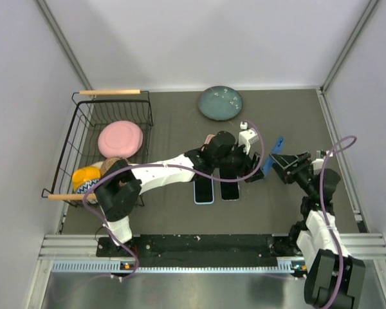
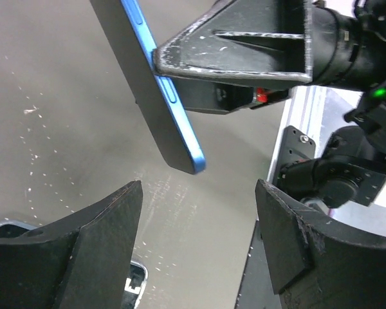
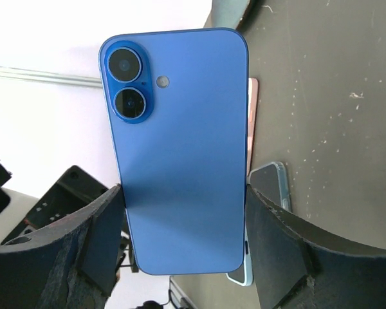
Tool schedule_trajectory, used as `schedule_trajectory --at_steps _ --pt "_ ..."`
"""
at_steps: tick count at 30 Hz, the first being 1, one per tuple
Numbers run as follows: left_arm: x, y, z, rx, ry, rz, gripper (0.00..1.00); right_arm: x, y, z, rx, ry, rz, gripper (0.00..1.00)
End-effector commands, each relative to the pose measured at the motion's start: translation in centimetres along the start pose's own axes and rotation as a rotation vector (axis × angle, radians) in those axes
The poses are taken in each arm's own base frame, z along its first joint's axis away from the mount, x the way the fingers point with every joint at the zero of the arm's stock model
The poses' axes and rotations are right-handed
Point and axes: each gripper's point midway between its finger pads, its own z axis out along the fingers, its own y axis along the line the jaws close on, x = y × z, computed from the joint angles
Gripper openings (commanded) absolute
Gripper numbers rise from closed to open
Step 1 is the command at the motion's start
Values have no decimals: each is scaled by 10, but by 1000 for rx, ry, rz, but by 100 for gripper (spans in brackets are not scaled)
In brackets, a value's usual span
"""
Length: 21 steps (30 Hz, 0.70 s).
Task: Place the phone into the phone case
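While looking down from the top view, can spot the blue phone (image 1: 273,156) held up off the dark, speckled table (image 1: 180,125), right of centre, pinched in the right gripper (image 1: 282,161). Clamped by its two long edges, going by the right wrist view: smooth matte blue back, rounded corners, two round lenses stacked in a raised pill-shaped bump with a tiny flash dot beside them, and chunky black wedge-shaped fingers (image 3: 100,232) pressing in from either side. Shows up edge-on from the left wrist as a thin dark slab with a glossy blue rim and a slim side button. Got the left gripper (image 2: 199,193) released, holding nothing, its scuffed black tips spread wide near the phone's lower corner without touching it. Down flat on the table near centre, side by side: a phone case (image 1: 204,191) with a pale, see-through-looking rim, and a black rectangular slab (image 1: 229,185) right next to it, phone or case, can't tell. Same for the pinkish flat thing (image 1: 210,138) poking out beside the left arm. Elsewhere, seeing a round teal plate (image 1: 220,103) with pale flecks at the back, plus a black wire basket (image 1: 116,111) with wooden handles on the left, holding a pink round dish (image 1: 121,138) and a yellow ball-ish thing (image 1: 85,177) with a zigzag band.
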Motion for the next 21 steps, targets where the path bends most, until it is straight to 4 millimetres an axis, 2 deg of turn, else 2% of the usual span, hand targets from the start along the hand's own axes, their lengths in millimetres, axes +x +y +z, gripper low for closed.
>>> schedule_trajectory --at_steps 1,7,11,14,15,19,21 --pt "-31 -1 10 -42 -98 110 75 -5 26 -2 -66 -30 -12 44" --pt "-35 9 13 -95 -133 143 69 -2 30 -4 -75 -30 11 44" --pt "-38 4 18 -63 -154 158 63 2 28 -3 -67 -21 23 44" --pt "-40 3 23 -52 -153 158 49 4 27 -1 -63 -20 28 44" --pt "-38 3 25 -49 -147 157 42 4 27 -1 -63 -19 31 44" --pt "-36 6 25 -67 -148 163 33 3 28 -1 -62 -22 33 45" --pt "-35 9 24 -79 -153 168 25 3 26 0 -52 -24 30 47"
